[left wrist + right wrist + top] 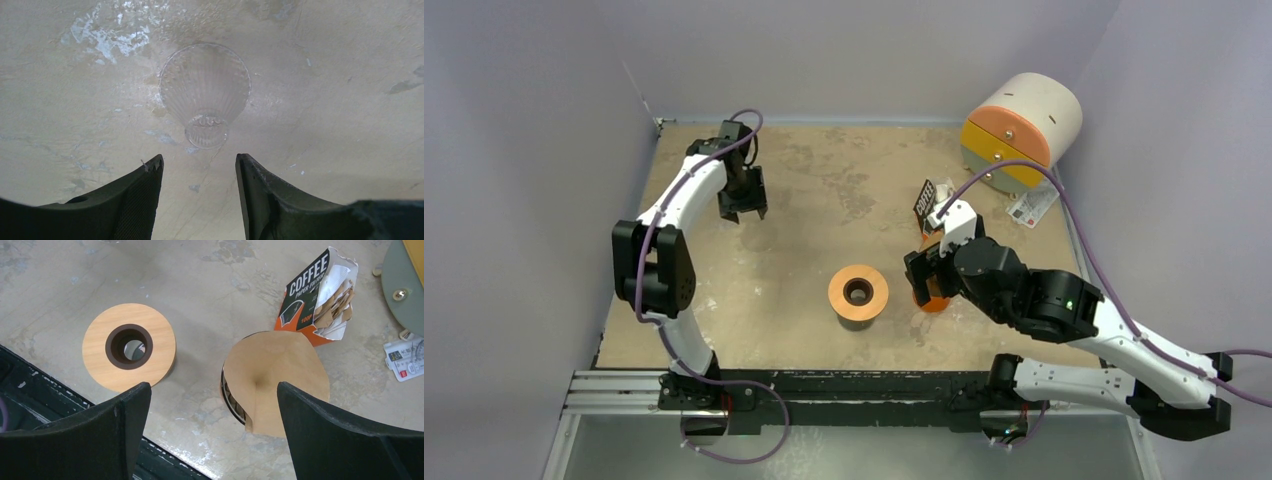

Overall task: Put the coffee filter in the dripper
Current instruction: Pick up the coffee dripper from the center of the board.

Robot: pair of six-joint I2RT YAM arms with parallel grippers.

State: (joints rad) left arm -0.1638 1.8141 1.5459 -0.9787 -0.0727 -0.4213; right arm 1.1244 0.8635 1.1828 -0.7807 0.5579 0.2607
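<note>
1. The right gripper (212, 387) is spread wide and holds nothing. The brown coffee filter (280, 372) lies below and beyond its right-hand finger, untouched on either side.
2. The filter rests as a half-opened fan, tilted over the rim of a ribbed cup (231, 392), which shows orange from above. It looks draped on the cup rather than seated down inside.
3. The left gripper (199, 157) is part-open and empty. A clear ribbed cup stands upright on the table (350, 100), just ahead of the fingertips.
4. A wooden ring (100, 350) sits to the right gripper's left, and a torn filter pack (305, 290) lies beyond the filter.
5. Which piece is meant as the dripper cannot be told with certainty.
6. Risk: if the right gripper is lowered here, the thin paper could be creased or flattened.
7. Risk: the cup could be nudged over by a finger, as it stands close beside one.
8. Risk: the filter could slide off, as it is only leaning.
9. Risk: the clear cup could be tipped over by a glancing touch.
</note>
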